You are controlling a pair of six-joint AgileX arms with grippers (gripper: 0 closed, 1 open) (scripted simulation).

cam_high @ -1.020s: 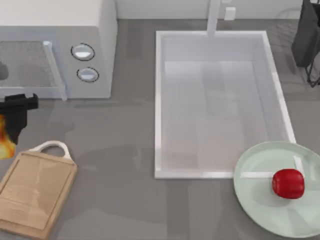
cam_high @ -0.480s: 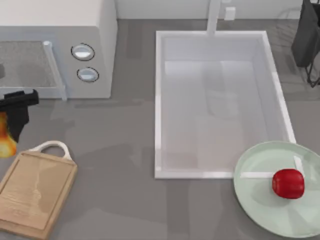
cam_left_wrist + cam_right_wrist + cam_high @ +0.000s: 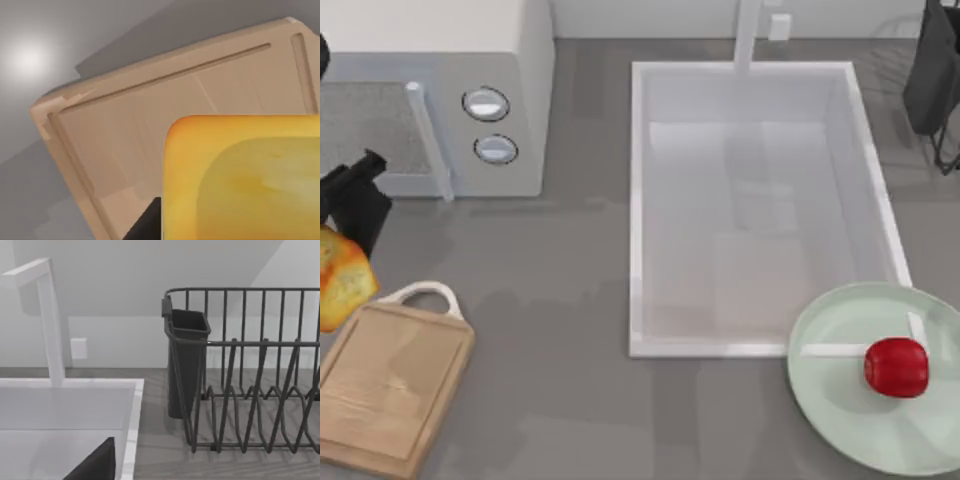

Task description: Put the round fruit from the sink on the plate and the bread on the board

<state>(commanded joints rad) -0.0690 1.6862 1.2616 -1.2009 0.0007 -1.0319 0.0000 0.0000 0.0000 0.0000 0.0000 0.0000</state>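
Left end effector (image 3: 342, 235) at the surface's left edge, clamped on bread (image 3: 340, 288), just beside the board's (image 3: 390, 395) handle end. Fruit (image 3: 896, 366) sits on plate (image 3: 840, 400).

grey table (image 3: 550, 400), board (image 3: 390, 395), plate (image 3: 840, 400), microwave (image 3: 440, 90)

The left gripper (image 3: 342, 235) is matte black and blocky, with flat, angular faces and no markings. A dark, wedge-shaped piece of the right gripper (image 3: 95, 465) looks equally plain and black.
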